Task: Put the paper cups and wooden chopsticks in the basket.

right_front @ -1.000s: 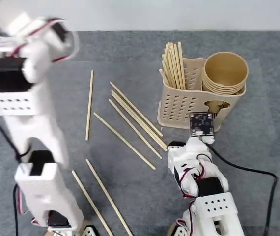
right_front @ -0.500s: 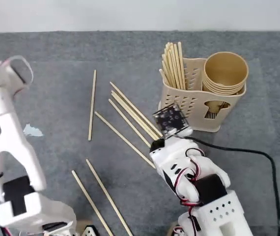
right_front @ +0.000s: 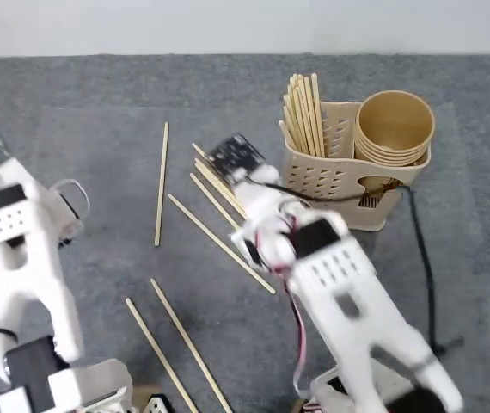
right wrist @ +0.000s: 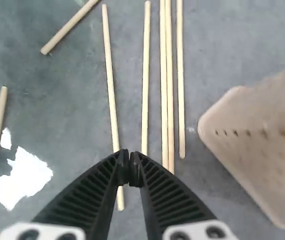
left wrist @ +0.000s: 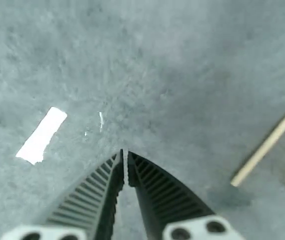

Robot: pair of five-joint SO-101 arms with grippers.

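Grey mat: your right gripper has jaws together above the chopsticks; open them, straddle just one, right ahead.

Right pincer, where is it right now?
In the right wrist view, the right pincer is shut above the loose chopsticks, beside the basket.

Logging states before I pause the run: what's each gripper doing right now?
Left gripper: shut, holding nothing.
Right gripper: shut, holding nothing, above the loose chopsticks.
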